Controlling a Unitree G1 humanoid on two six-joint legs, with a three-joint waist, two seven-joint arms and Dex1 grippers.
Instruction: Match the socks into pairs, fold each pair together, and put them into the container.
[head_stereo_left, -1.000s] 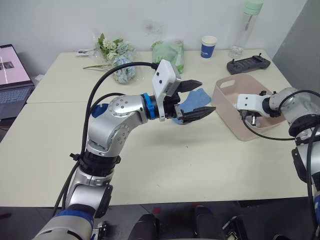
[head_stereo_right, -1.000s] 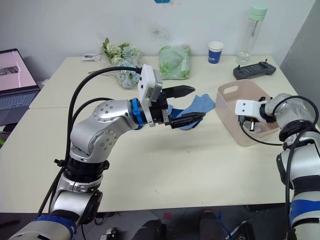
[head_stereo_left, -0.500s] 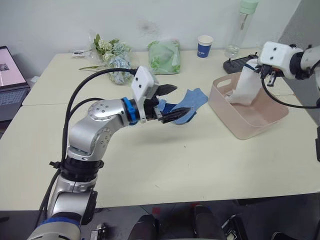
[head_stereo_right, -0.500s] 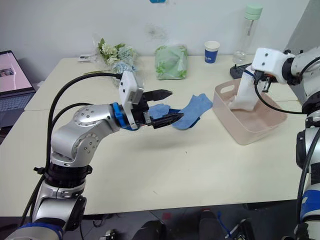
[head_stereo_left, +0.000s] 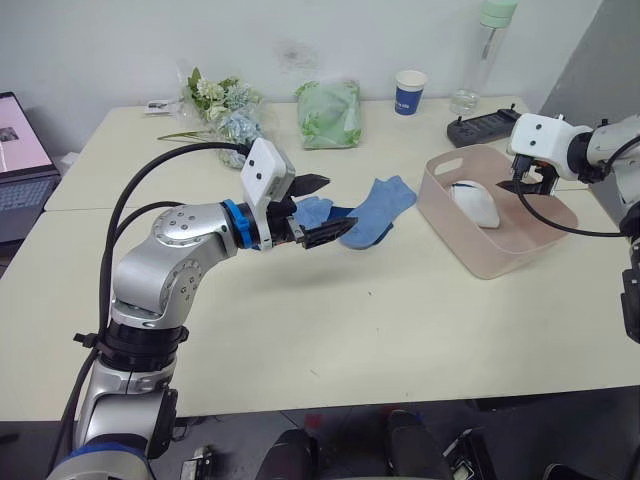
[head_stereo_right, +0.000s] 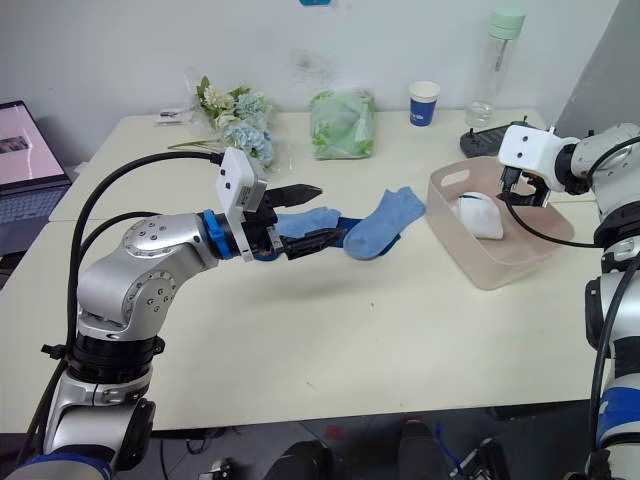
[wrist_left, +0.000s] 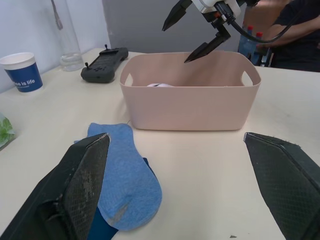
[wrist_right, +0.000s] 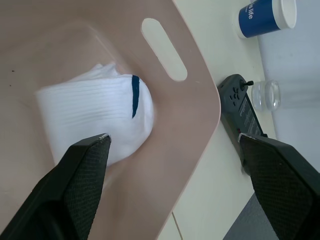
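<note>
A folded pair of white socks (wrist_right: 95, 117) lies inside the pale pink container (head_stereo_left: 470, 255) at the table's right. My right gripper (head_stereo_left: 522, 182) hangs open just above them, holding nothing. Two light blue socks (head_stereo_left: 372, 208) lie flat on the table left of the container, with a dark navy sock (head_stereo_right: 346, 216) partly under them. Over the nearer light blue sock (head_stereo_left: 312, 210) hovers my left gripper (head_stereo_left: 330, 207), fingers wide open and empty, pointing towards the container.
Along the table's far edge stand a blue paper cup (head_stereo_left: 410, 92), a pale green bag (head_stereo_left: 330, 113), a bunch of flowers (head_stereo_left: 225, 105), a clear bottle (head_stereo_left: 485, 50) and a black controller (head_stereo_left: 495, 128). A laptop (head_stereo_left: 20, 165) sits at far left.
My right gripper, which held the white socks up over the container, has opened, and the socks have dropped into it. My left gripper has drawn back a little to the left.
</note>
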